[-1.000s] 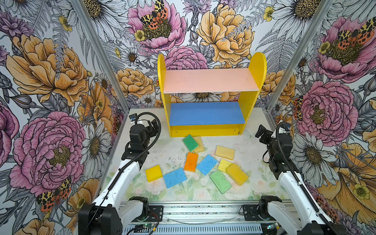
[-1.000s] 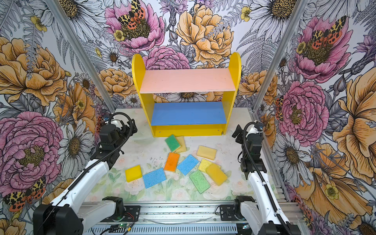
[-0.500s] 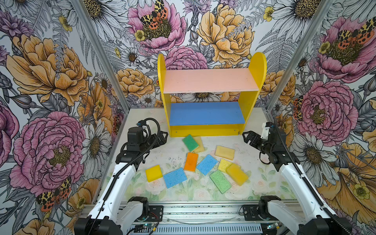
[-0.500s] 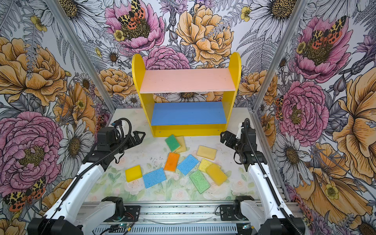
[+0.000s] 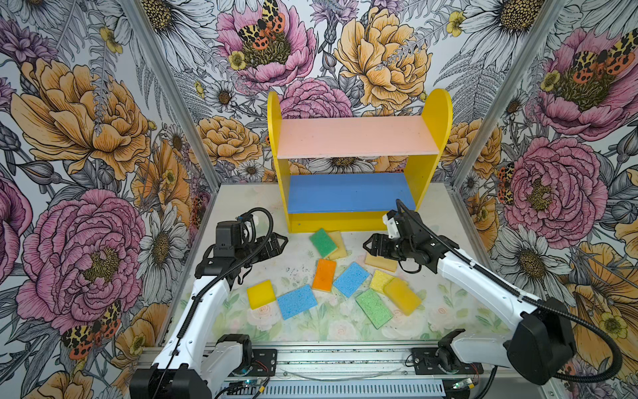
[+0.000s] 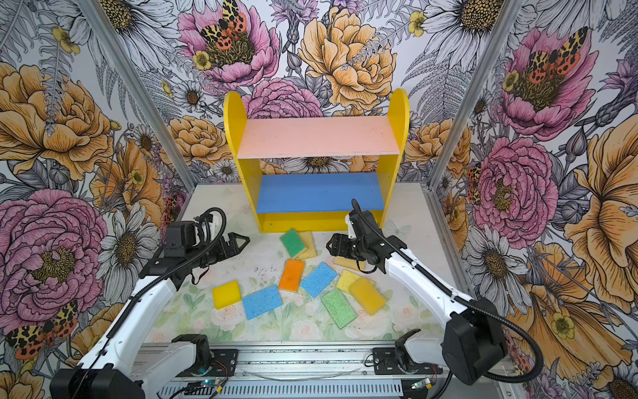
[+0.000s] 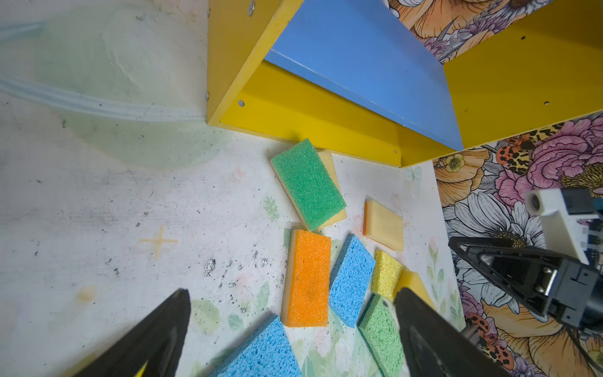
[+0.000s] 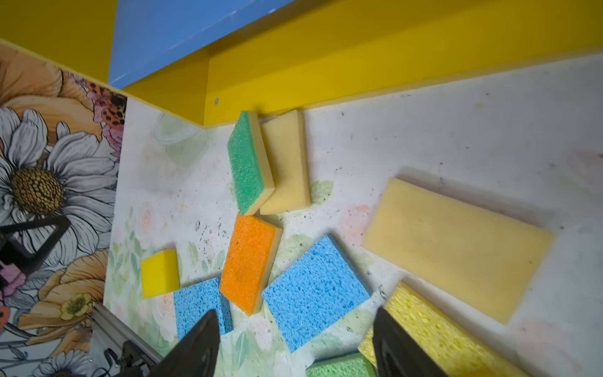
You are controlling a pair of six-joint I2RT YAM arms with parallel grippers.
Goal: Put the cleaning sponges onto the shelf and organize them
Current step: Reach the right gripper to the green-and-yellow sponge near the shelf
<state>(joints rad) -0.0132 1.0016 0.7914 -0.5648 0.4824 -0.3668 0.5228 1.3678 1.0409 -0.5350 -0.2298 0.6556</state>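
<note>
- Ten cleaning sponges [image 5: 351, 279] lie flat on the table [image 5: 241, 214] in front of the shelf [image 5: 355, 136]: two blue, two green, one orange, three yellow, two pale tan (one green overlaps a tan).
- All are porous foam rectangles; the orange sponge [image 5: 324, 275] points its long axis toward the shelf.
- My left gripper [image 5: 280, 246] and right gripper [image 5: 368, 249] are both spread, released.

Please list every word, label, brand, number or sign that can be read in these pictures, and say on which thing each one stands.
No readable text in any view.
The cleaning sponges, the shelf, the left arm and the right arm show no print, label or number.
The only mark is a faint yellow cross on the table; it is a plain sign, not a letter or number.
</note>
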